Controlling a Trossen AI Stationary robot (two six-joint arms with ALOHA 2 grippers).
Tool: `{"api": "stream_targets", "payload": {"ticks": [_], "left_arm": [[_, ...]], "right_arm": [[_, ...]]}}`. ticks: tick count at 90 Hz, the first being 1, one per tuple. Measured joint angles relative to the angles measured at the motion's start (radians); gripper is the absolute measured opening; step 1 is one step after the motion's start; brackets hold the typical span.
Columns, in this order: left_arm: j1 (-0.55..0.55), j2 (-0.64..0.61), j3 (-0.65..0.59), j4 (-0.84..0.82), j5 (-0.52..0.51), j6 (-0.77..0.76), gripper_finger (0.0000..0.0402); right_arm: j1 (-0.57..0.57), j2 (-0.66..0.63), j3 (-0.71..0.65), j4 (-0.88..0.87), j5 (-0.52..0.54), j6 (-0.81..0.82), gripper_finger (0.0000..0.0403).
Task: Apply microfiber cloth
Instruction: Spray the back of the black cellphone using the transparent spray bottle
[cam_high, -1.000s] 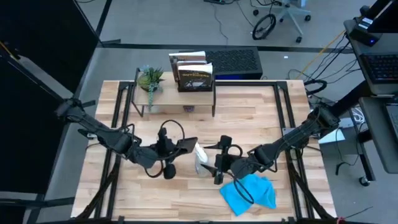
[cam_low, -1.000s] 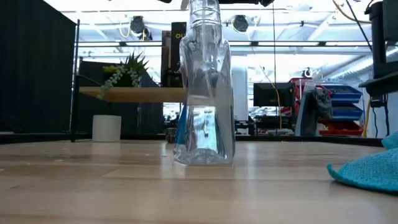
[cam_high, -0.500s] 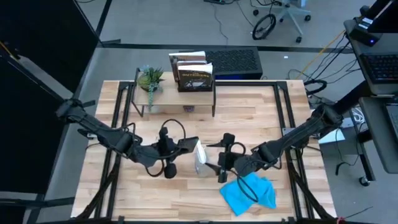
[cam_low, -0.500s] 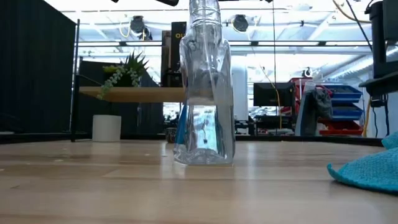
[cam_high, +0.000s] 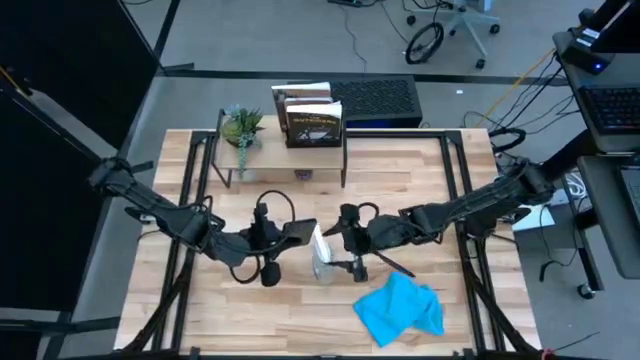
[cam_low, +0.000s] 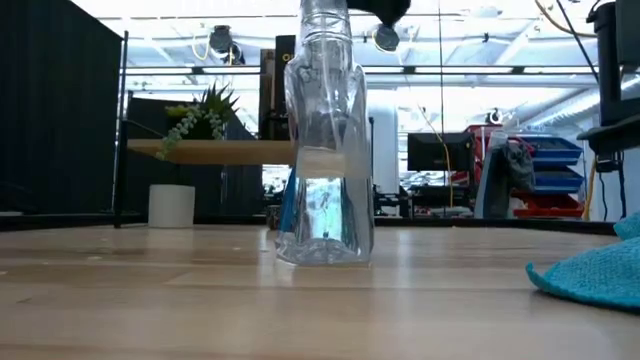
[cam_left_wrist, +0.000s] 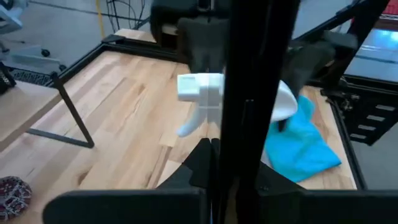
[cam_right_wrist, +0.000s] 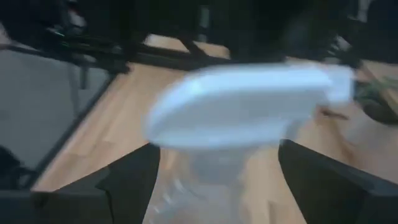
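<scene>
My right gripper (cam_high: 347, 243) has swung away from the microfiber cloth (cam_high: 402, 309) and now sits right at the clear spray bottle (cam_high: 322, 256), its fingers spread on either side of the white trigger head (cam_right_wrist: 249, 99) without closing on it. A moment ago this arm reached down beside the cloth; now it stretches nearly level across the wooden table (cam_high: 420, 170). The turquoise cloth lies crumpled where it was, near the front edge on my right side, untouched. The bottle has shifted slightly in the low view. My left gripper (cam_high: 296, 233) stays clamped on the black phone (cam_left_wrist: 249, 93), edge-on just beside the bottle.
</scene>
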Motion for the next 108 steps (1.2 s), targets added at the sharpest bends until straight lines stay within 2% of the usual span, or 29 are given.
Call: {"api": "stream_targets", "payload": {"ticks": [19,40,65,94,108], "left_arm": [[0.004,0.000,0.000,0.004,0.003,0.002,0.0006],[0.025,0.003,0.000,0.069,0.003,0.050,0.0006],[0.034,0.003,0.000,0.066,0.009,0.052,0.0006],[-0.022,0.001,0.000,0.030,0.006,0.044,0.0006],[-0.031,0.000,0.000,0.000,-0.046,0.045,0.0006]], "right_arm": [[-0.009,0.008,-0.002,0.051,0.007,-0.036,0.0309],[-0.018,0.009,-0.002,0.038,0.013,-0.054,0.0309],[-0.026,0.009,-0.002,0.041,0.015,-0.108,0.0309],[-0.030,-0.008,0.002,-0.088,0.059,-0.143,0.0309],[-0.030,-0.017,0.002,-0.081,0.060,-0.153,0.0309]]}}
